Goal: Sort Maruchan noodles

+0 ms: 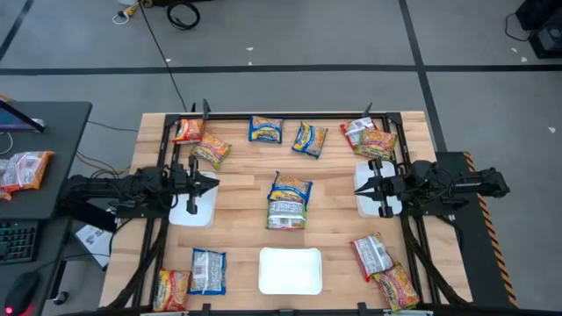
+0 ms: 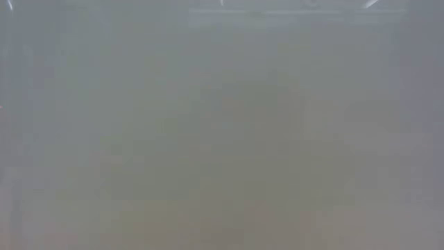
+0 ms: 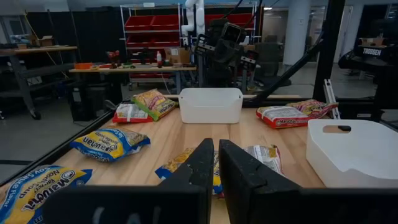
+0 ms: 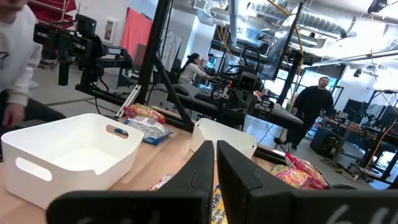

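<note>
From the high view, the wooden surface [image 1: 246, 197] has Maruchan noodles [image 1: 290, 189] scattered all over: a few packets along the far edge, more bunched at the far left and far right corners, a small pile of two in the middle, two at the near left corner and two at the near right corner. There are three white trays, one [image 1: 291, 269] at the middle of the near edge and one under each arm at the left and right edges. The left end effector [image 1: 209, 185] hangs over the left tray with its fingers pinched together and nothing in them, and the right end effector [image 1: 363, 186] does the same over the right tray, also pinched shut and empty. The low view is just a grey-beige fog, can't make out anything. In the left wrist view the two dark fingers are nearly touching, pointed at the middle pile, with the opposite tray beyond. In the right wrist view the fingers are together too, and people show in the room behind.
</note>
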You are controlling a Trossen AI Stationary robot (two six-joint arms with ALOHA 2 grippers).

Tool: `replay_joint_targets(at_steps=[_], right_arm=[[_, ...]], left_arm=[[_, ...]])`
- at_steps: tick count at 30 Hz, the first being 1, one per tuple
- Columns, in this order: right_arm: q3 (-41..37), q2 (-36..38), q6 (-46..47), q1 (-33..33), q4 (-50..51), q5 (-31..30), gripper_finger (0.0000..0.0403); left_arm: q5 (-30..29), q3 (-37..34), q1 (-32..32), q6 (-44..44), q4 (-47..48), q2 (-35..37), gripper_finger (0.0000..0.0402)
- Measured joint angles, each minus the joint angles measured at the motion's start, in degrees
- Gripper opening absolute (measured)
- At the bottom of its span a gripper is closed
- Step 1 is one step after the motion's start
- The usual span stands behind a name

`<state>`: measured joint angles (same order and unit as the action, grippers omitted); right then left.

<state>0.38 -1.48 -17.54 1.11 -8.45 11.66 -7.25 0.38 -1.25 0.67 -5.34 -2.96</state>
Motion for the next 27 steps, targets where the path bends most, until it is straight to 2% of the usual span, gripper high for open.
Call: replay_joint_targets(at_steps=[3,7,13,17,20,24,27], right_arm=[[0.0,0.0,-1.0,0.0,0.0,0.0,0.0027],[0.0,0.0,-10.3,-0.2,-2.5,-2.9,0.0027],[0.0,0.0,-20.8,-0.5,-7.8,-14.9,0.0027],[0.0,0.0,-21.0,-0.5,-9.3,-18.0,0.0027],[0.0,0.0,-16.5,-0.4,-9.4,-16.2,0.0027],[0.0,0.0,-3.6,0.0,-9.6,-12.3,0.0027],[0.0,0.0,6.2,0.0,-11.7,-12.2,0.0027]], left_arm=[[0.0,0.0,0.0,0.0,0.0,0.0,0.0032],[0.0,0.0,0.0,0.0,0.0,0.0,0.0032],[0.0,0.0,0.0,0.0,0.0,0.0,0.0032],[0.0,0.0,0.0,0.0,0.0,0.0,0.0032],[0.0,0.0,0.0,0.0,0.0,0.0,0.0032],[0.0,0.0,0.0,0.0,0.0,0.0,0.0032],[0.0,0.0,0.0,0.0,0.0,0.0,0.0032]])
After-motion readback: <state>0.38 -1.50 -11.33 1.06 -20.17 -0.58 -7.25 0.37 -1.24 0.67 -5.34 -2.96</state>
